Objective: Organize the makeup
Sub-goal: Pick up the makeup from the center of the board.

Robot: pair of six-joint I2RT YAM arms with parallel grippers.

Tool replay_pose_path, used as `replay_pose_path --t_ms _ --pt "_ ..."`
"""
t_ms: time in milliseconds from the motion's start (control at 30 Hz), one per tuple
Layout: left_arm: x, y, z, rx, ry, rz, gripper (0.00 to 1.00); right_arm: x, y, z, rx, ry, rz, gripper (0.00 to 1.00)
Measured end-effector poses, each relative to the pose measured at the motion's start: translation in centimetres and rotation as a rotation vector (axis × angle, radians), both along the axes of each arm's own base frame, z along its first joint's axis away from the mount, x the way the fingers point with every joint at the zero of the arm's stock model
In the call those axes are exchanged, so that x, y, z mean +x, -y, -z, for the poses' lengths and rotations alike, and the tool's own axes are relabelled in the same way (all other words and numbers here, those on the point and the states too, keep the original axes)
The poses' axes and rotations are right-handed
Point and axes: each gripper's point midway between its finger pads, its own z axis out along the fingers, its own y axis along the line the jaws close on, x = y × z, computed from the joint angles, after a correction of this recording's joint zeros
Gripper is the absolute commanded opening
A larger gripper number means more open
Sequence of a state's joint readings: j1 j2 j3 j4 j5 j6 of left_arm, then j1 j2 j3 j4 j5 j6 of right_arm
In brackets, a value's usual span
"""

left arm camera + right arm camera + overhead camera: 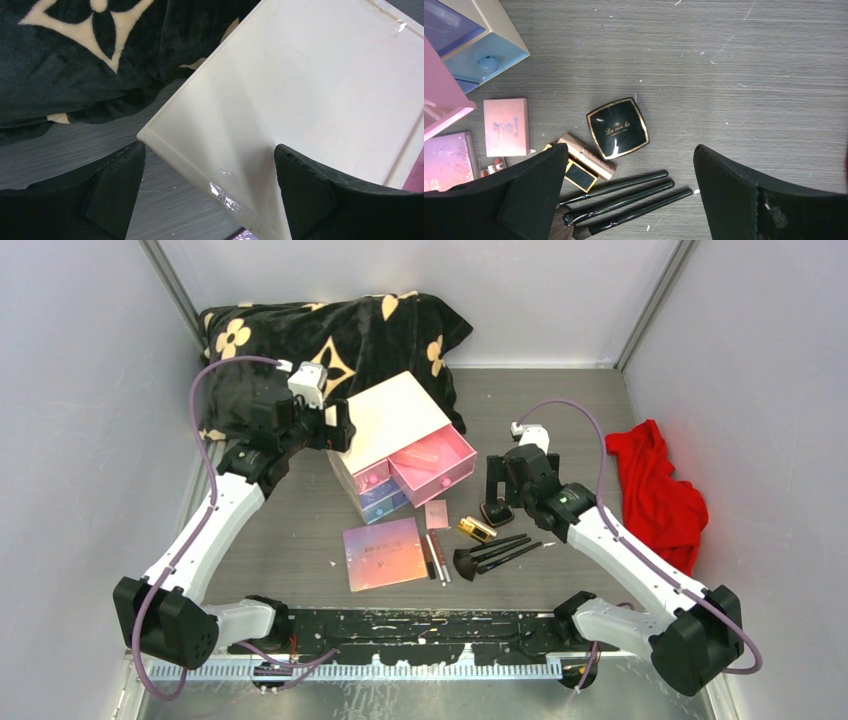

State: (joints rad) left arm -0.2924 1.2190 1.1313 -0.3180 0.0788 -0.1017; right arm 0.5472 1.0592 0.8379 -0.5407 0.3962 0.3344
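Note:
The makeup lies on the grey table in front of the drawer box. There is an iridescent pink-purple palette (385,552), a tiny pink compact (437,514), thin sticks (435,558), a gold tube (477,529), black-handled brushes (497,552) and a black compact (495,512). My right gripper (497,485) is open and empty. It hovers over the black compact (618,127), the gold tube (586,155) and the brushes (624,197). My left gripper (338,430) is open and empty. Its fingers are at the far-left corner of the cream box top (310,90).
The cream box (395,415) has its upper pink drawer (435,465) pulled open, with blue drawers below. A black blanket with cream flowers (330,335) lies behind it. A red cloth (655,490) lies at the right. Grey walls enclose the table.

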Motion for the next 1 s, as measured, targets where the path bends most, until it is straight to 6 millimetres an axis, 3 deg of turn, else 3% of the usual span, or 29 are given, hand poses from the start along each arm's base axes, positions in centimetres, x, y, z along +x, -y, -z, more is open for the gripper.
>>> replay_pose_path --t_ms 167,433,767,1000 --pt "0.0 0.0 0.0 -0.002 -0.002 0.000 1.00 0.3 -1.0 1.3 0.028 -0.020 -0.020 1.00" --pt "0.0 -0.1 0.0 0.001 -0.001 -0.007 1.00 -1.0 0.1 5.4 0.051 -0.106 0.009 1.00" --pt "0.1 -0.1 -1.7 -0.009 0.032 -0.006 1.00 -0.4 -0.5 5.4 0.104 -0.091 -0.005 1.00" --pt "-0.2 -0.2 -1.7 -0.004 0.028 -0.006 1.00 -0.8 -1.0 7.7 0.117 -0.141 -0.030 1.00"
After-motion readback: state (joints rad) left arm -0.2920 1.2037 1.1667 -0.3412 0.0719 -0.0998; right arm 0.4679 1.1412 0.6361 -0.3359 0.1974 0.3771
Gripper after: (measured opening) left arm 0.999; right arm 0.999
